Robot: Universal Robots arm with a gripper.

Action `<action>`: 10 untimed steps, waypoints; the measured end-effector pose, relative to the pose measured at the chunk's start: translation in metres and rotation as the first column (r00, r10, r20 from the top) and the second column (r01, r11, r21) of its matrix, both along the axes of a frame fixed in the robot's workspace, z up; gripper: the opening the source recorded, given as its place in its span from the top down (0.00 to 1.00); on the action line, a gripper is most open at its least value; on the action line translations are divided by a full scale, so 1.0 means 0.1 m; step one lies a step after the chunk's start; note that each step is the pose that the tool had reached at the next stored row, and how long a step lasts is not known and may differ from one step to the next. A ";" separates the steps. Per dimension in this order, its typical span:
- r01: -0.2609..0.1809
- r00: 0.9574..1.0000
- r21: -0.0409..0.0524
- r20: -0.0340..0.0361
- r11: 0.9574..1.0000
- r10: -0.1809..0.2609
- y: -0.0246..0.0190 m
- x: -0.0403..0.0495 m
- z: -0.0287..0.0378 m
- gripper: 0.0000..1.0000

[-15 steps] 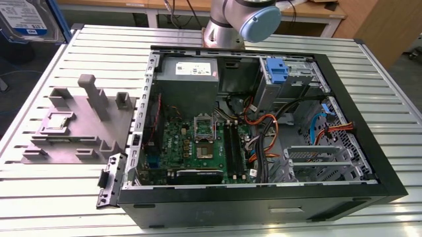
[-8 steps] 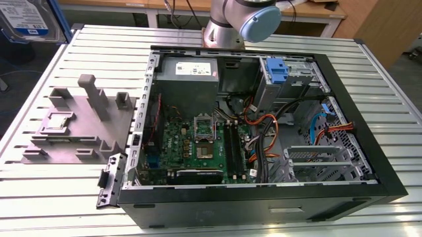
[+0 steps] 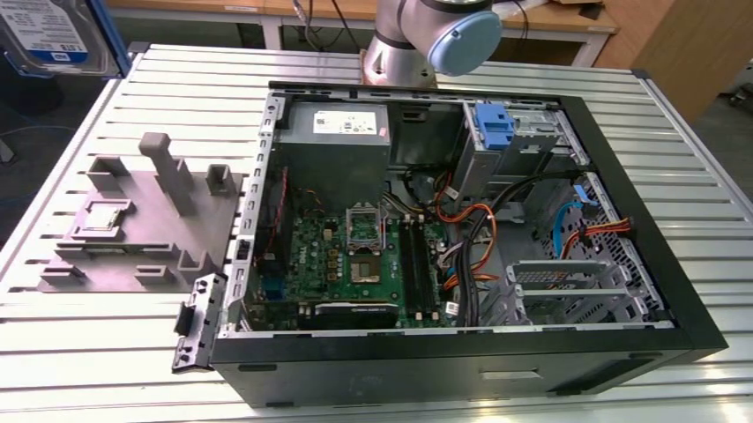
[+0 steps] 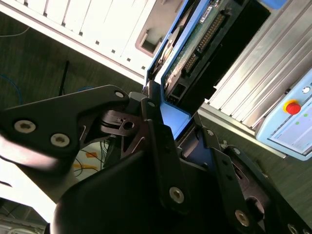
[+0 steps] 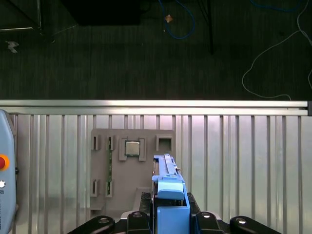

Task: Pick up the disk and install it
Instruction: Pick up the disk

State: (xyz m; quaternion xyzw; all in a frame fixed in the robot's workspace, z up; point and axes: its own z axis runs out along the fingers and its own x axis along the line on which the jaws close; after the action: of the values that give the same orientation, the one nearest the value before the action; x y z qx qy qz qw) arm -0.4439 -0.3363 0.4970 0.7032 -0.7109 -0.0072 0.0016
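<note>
Jaws of the black gripper (image 5: 169, 214) clamped the bright blue rails of the flat silver-grey metal disk (image 3: 45, 33), aloft at 10 o'clock from the open black computer case (image 3: 447, 363) in the exterior view. Likely stiff, dense, shock-sensitive; the rails suit gripping.

A robotics laboratory or test workshop is shown, not a home. A robot arm (image 3: 429, 35) is mounted at the edge of a desk (image 3: 106, 370) built from ribbed aluminium profiles, as is usual for experimental rigs. An opened computer case (image 3: 697, 328) is laid on the desk with its motherboard (image 3: 347, 256) and wiring exposed. Beside it a grey fixture plate (image 3: 130, 238) with slots for parts is placed. A control panel (image 4: 297, 126) with a red button (image 4: 292, 107) is seen by the desk. Loose cables (image 5: 273, 53) are left on the dark carpet floor (image 5: 97, 58), and wooden workbenches (image 3: 553, 22) are seen behind.
</note>
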 end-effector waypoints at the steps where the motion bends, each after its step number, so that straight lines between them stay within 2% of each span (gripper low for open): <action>1: 0.000 1.000 0.000 0.000 1.000 0.000 0.000 0.002 0.000 0.64; 10: 0.000 1.000 0.000 0.000 1.000 0.000 0.000 0.025 0.000 0.64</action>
State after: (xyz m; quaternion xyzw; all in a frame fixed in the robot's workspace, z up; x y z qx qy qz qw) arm -0.4414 -0.3363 0.4970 0.7032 -0.7109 -0.0072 0.0016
